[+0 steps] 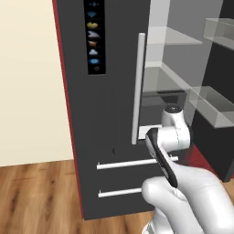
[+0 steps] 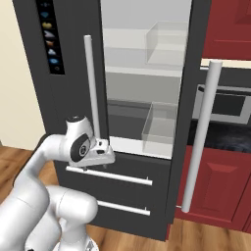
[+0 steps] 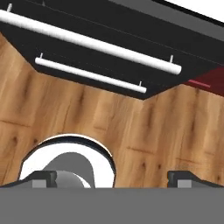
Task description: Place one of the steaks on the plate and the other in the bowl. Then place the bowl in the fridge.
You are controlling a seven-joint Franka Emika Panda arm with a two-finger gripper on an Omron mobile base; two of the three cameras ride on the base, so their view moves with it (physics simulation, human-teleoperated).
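The fridge (image 1: 109,114) is tall and dark grey, with its left door shut and its right door (image 2: 201,137) swung open. Pale shelves and clear bins (image 2: 159,125) show inside, with nothing seen on them. My gripper (image 2: 95,165) hangs open in front of the upper drawer, just below the left door's long silver handle (image 2: 90,83), and holds nothing. In the hand view the two fingertips (image 3: 43,177) stand wide apart over the wooden floor, with the fridge drawers (image 3: 109,26) above. The steaks, the plate and the bowl are out of view.
The open door with its clear door bins (image 1: 219,114) stands to the right of the arm. Red cabinets (image 2: 215,181) and a dark oven front (image 2: 228,105) lie behind that door. A cream wall (image 1: 27,82) is on the left, above the wood floor (image 1: 36,196).
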